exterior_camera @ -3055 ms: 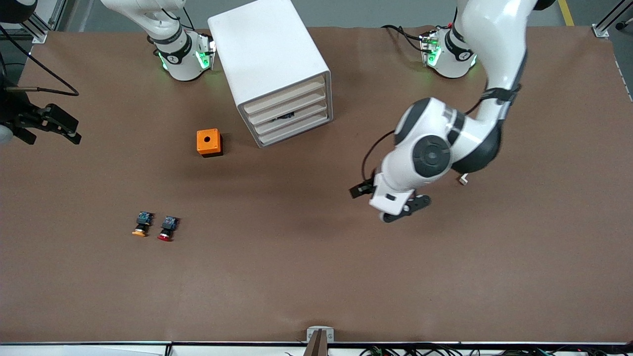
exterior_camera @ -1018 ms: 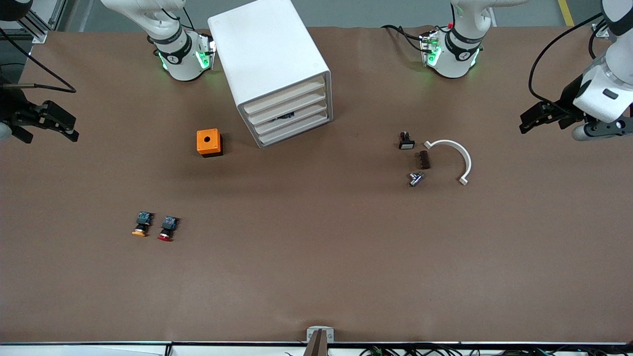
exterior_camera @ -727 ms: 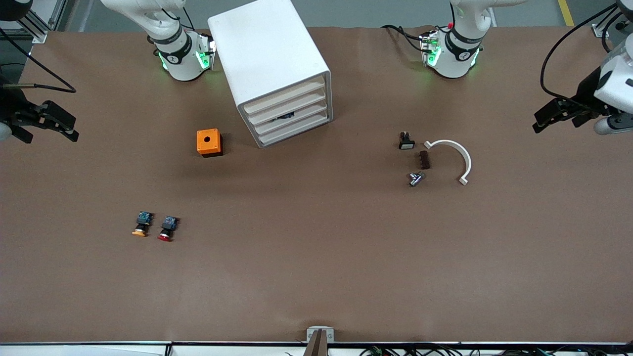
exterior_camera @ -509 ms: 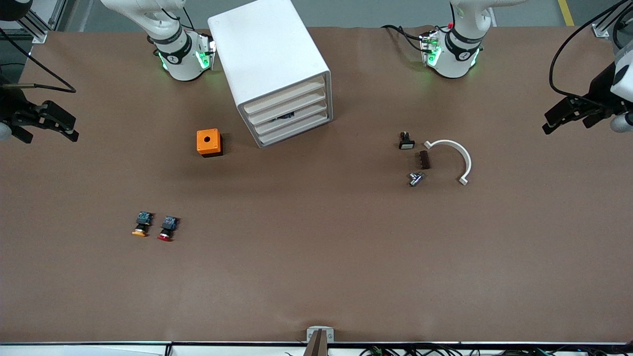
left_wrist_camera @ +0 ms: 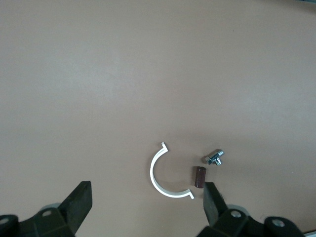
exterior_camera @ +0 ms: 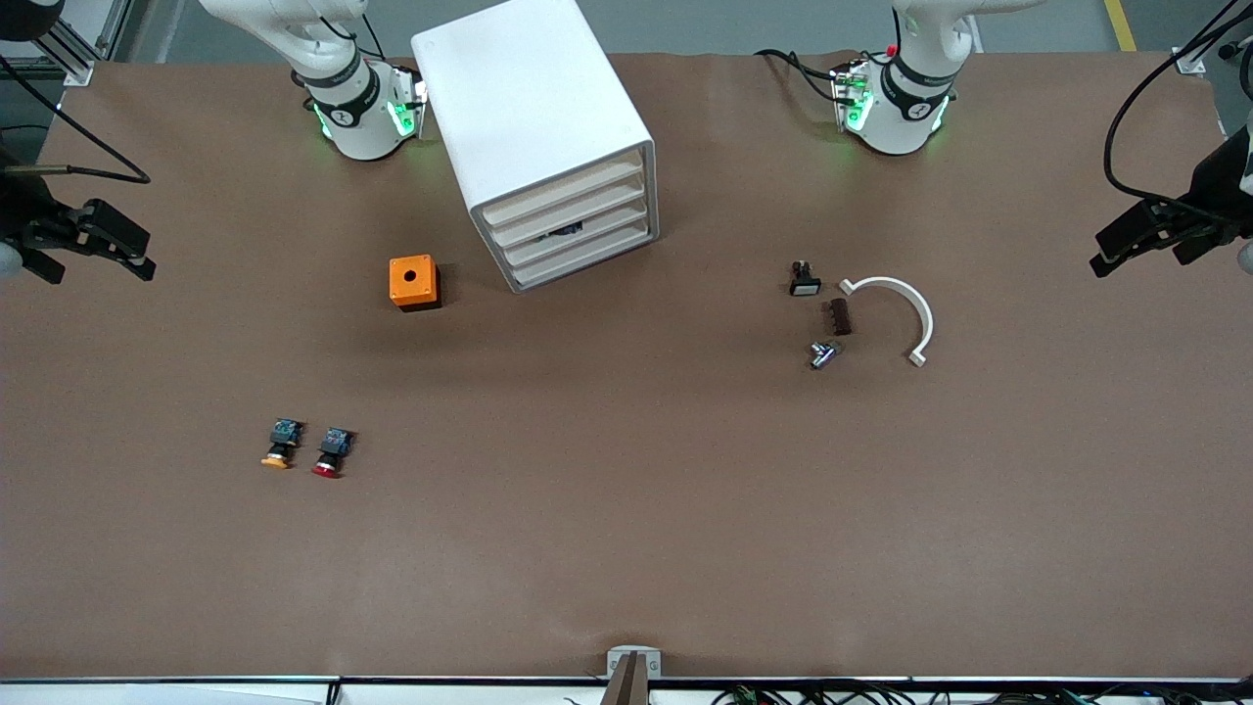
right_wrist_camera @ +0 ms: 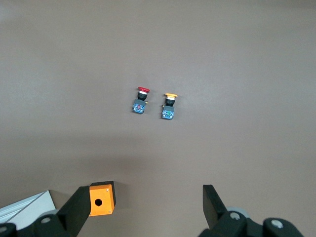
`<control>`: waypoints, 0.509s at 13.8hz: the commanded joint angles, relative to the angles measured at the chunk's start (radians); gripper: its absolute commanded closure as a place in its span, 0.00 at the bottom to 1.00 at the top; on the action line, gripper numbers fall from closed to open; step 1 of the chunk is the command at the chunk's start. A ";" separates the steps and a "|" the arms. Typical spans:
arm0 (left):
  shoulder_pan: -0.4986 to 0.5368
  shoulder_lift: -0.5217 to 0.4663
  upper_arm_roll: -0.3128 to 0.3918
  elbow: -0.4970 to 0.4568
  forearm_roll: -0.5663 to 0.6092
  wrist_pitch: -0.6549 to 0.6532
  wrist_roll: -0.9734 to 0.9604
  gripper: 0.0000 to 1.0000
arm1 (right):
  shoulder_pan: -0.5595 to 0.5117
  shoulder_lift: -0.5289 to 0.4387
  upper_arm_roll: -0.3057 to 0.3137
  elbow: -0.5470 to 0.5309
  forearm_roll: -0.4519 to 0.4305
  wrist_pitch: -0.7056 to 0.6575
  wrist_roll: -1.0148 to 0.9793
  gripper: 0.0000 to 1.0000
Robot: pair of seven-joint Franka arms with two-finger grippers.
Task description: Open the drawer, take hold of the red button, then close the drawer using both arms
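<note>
The white cabinet (exterior_camera: 533,117) stands between the arm bases, and its four cream-fronted drawers (exterior_camera: 573,223) are all pushed in. The red-capped button (exterior_camera: 329,453) lies on the table nearer the front camera, toward the right arm's end; it also shows in the right wrist view (right_wrist_camera: 141,100). My right gripper (exterior_camera: 98,266) hangs open and empty over the right arm's end of the table, its fingers (right_wrist_camera: 81,207) wide apart. My left gripper (exterior_camera: 1145,250) is open and empty over the left arm's end, fingers (left_wrist_camera: 79,202) wide apart.
An orange-yellow-capped button (exterior_camera: 278,446) lies beside the red one. An orange cube with a hole (exterior_camera: 414,282) sits beside the cabinet. A white half ring (exterior_camera: 905,313), brown block (exterior_camera: 840,316), metal bolt (exterior_camera: 822,353) and small black switch (exterior_camera: 805,280) lie toward the left arm's end.
My left arm has swung away from the table's middle to the left arm's end, uncovering the small parts there. The right arm and all objects have not moved.
</note>
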 commanded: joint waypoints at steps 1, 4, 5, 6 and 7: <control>0.000 0.027 -0.010 0.051 0.004 -0.033 0.005 0.01 | -0.014 -0.001 0.009 0.018 -0.003 -0.014 -0.010 0.00; -0.001 0.027 -0.012 0.051 0.008 -0.033 0.006 0.00 | -0.014 -0.001 0.009 0.018 -0.003 -0.014 -0.010 0.00; -0.003 0.025 -0.013 0.051 0.008 -0.033 0.006 0.00 | -0.014 -0.001 0.009 0.018 -0.003 -0.014 -0.010 0.00; -0.003 0.025 -0.013 0.052 0.010 -0.041 0.006 0.00 | -0.014 -0.001 0.009 0.018 -0.003 -0.013 -0.010 0.00; -0.003 0.027 -0.016 0.065 0.010 -0.052 0.006 0.00 | -0.014 -0.001 0.009 0.018 -0.003 -0.014 -0.010 0.00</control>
